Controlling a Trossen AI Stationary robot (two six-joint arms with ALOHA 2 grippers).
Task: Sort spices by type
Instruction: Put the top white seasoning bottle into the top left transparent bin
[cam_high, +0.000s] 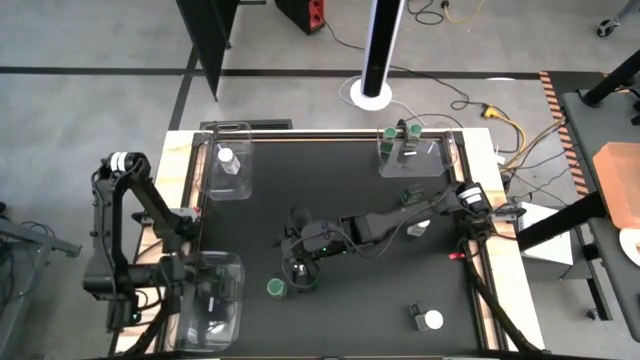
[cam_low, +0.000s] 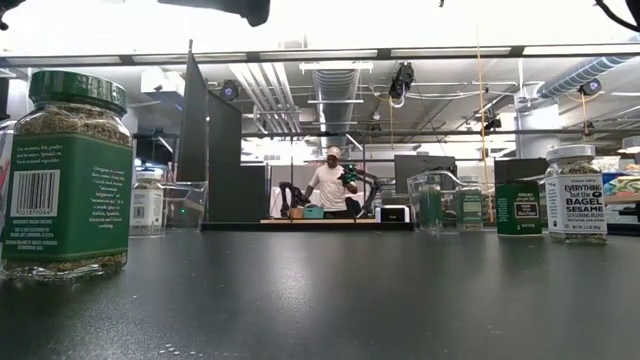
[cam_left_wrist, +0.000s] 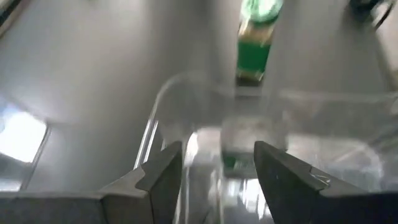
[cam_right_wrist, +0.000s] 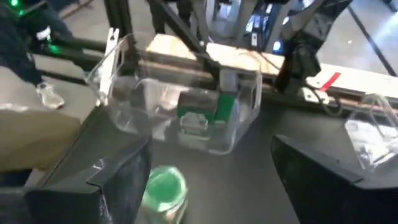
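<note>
Green-lid jar below right hand, wide; left hand wide over tray.

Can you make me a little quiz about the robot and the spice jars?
1. True or false: the right gripper is shut on a jar.
2. In the high view, the upper-left tray holds a lone jar. Its lid is: A green, B white, C red.
3. Fill in: the table jar nearest the right gripper has a ____ lid.
Key: 1 false, its fingers are open. 2 B. 3 green.
</note>
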